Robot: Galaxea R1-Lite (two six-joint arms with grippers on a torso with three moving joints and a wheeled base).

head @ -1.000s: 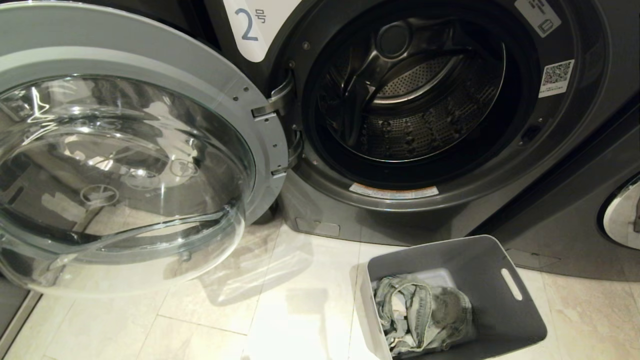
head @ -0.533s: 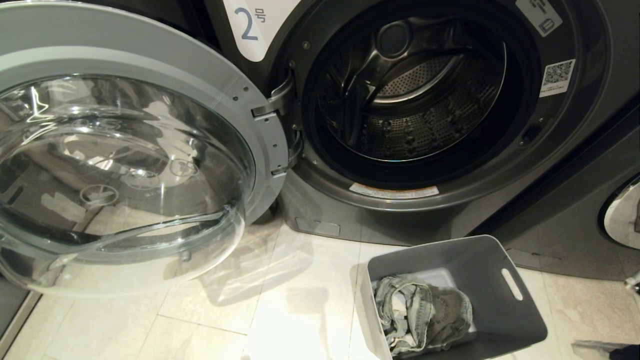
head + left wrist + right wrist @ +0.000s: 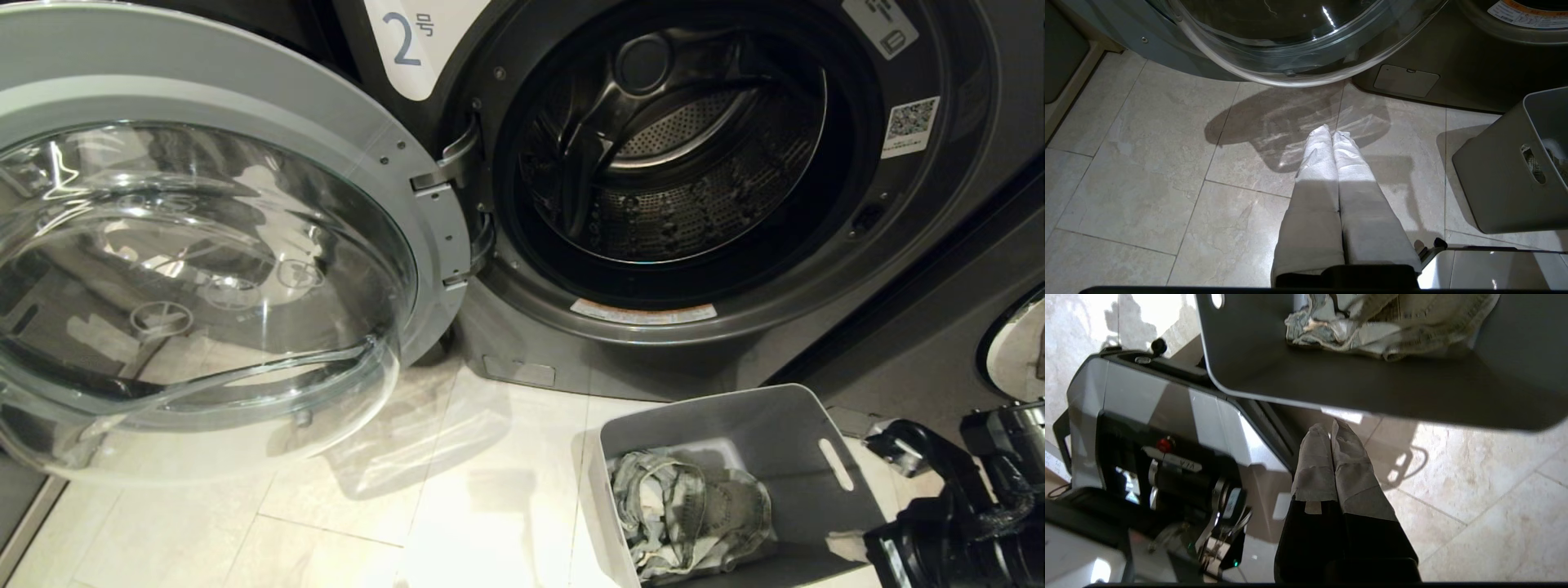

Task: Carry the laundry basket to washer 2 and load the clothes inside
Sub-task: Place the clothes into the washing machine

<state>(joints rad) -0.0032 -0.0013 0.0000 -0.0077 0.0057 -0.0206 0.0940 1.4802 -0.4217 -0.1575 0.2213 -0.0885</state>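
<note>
In the basket [image 3: 804,425] on the floor before the open washer [image 3: 669,163]: clothes [image 3: 690,514], judged soft, light, best pinched at the thick waistband; right gripper [image 3: 1331,426] clenched, empty, just outside; left gripper [image 3: 1331,130] likewise.

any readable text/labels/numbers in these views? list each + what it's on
"2" with a small character beside it, in blue: white label on washer 2.
"VIA", seen upside down: plate on the robot's base.
QR code sticker, white sticker at the washer's top, orange-and-white strip under the drum opening: print too small to read.
</note>
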